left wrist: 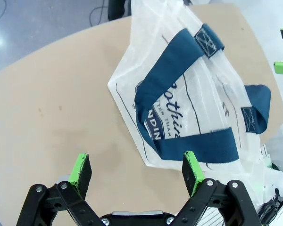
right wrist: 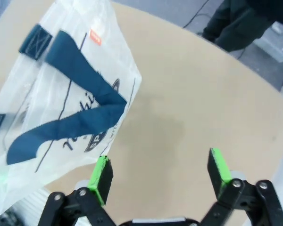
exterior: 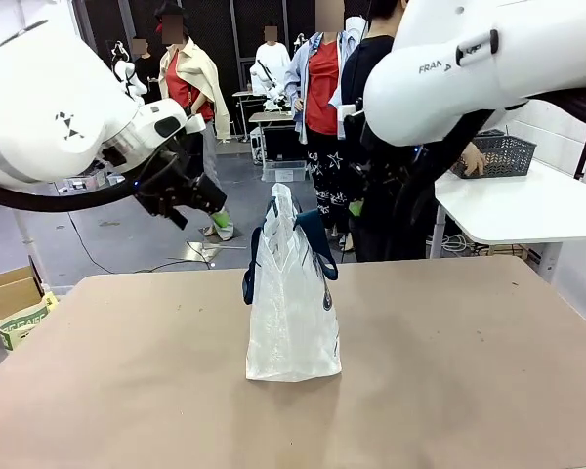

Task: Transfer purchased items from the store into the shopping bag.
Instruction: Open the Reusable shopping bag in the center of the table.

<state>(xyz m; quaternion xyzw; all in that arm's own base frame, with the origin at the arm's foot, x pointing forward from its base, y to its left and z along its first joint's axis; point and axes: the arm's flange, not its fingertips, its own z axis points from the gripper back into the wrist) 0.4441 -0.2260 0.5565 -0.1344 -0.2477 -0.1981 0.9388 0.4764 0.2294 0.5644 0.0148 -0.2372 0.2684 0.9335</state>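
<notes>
The brown bench (exterior: 469, 381) spans the near ground. Above it the left arm (exterior: 49, 117) comes in from one side and the right arm (exterior: 449, 68) from the other, both held off its surface. The bag (exterior: 293, 313) stands upright at the middle of the bench, between the two sets of fingers and lower than both. Its long axis is vertical and its mouth faces up. Its navy handles (exterior: 317, 239) droop over the top edge. The left fingers (left wrist: 80, 172) are spread wide with nothing between them. In the left wrist view the bag lies just beyond them, off towards the right-hand finger of that picture, with its navy printed logo (left wrist: 167, 117) facing the camera. The right fingers (right wrist: 219, 167) are also spread wide and hold nothing. In the right wrist view the bag lies beyond the left-hand finger, apart from it. Well beyond the right fingers, a dark lattice basket (exterior: 508, 154) sits on a white table (exterior: 527, 210), with a person's hand (exterior: 474, 159) at its near rim.
</notes>
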